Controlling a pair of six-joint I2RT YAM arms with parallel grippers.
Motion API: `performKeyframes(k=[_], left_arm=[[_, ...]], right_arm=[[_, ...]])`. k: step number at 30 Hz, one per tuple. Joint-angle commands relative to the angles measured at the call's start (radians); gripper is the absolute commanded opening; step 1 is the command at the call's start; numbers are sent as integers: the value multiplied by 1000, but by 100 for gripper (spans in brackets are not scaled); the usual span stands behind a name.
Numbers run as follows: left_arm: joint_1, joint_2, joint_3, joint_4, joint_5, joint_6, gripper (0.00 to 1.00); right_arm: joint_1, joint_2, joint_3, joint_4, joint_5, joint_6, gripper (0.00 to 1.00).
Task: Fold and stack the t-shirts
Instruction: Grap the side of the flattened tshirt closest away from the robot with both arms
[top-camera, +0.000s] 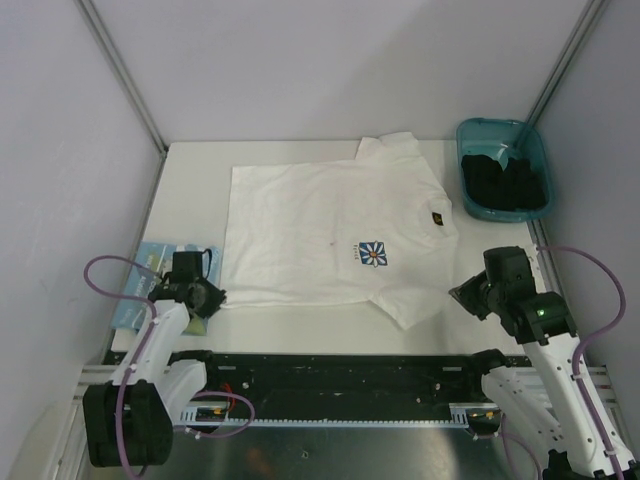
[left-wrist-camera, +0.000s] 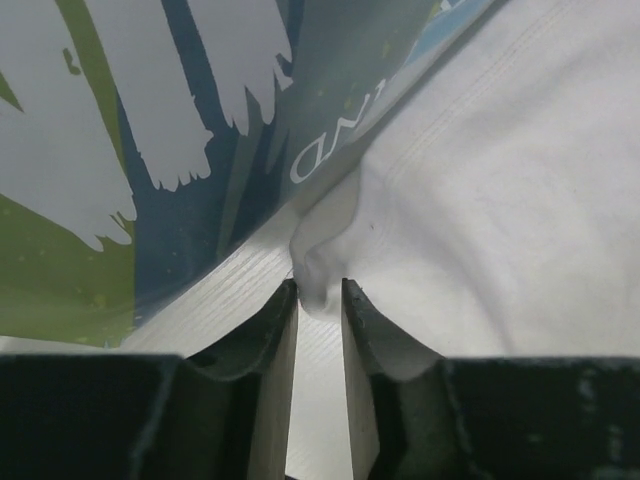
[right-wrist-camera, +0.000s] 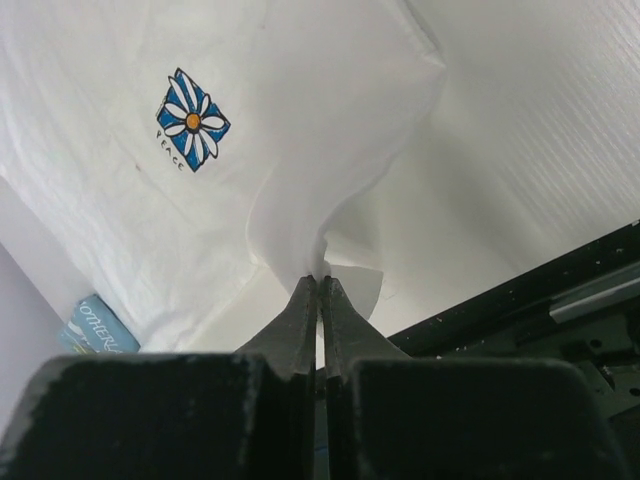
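Daisy tee (top-camera: 320, 220) is spread flat mid-table, print (top-camera: 373, 253) facing up toward the near right. Right gripper (right-wrist-camera: 318, 285) has its fingers together, clamped on a pinch of the tee's near-right sleeve edge, cloth tented up off the table (top-camera: 190, 190). Left gripper (left-wrist-camera: 320, 288) sits at the near-left hem corner, fingers slightly apart, with a small pucker of white fabric at the tips. Second tee (top-camera: 140, 285) with the light-blue graphic lies folded at the left edge, just beside it. Teal bin (top-camera: 497, 124) at far right holds dark items (top-camera: 505, 180).
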Motion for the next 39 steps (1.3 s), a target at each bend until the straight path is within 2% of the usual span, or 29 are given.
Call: performKeyframes(k=[1,4,21,24,26,29,34,39], left_arm=[[-14,-44,18,-2,-27,-13,32],[-16,-65,0,-3,-28,-37,34],[-28,-76,-48,-54,-71,-156,23],[-28,-70,-49,-54,-77,-160,16],[-28,-72,-41,-53,-84,-154,8],[-28,-71,1,-52,-100,-119,1],[-28,-25,133,-47,-118,-33,0],[-56,126,262,10,-105,32,0]], right_arm=[[-3,2,41,39,37,-25,0],[-3,-1,41,38,41,-31,0],[-7,16,41,51,39,-68,0],[-7,23,40,62,34,-69,0],[-6,26,41,72,28,-72,0],[-10,37,47,99,23,-91,0],[-17,146,129,188,41,-187,0],[-15,311,194,334,84,-306,0]])
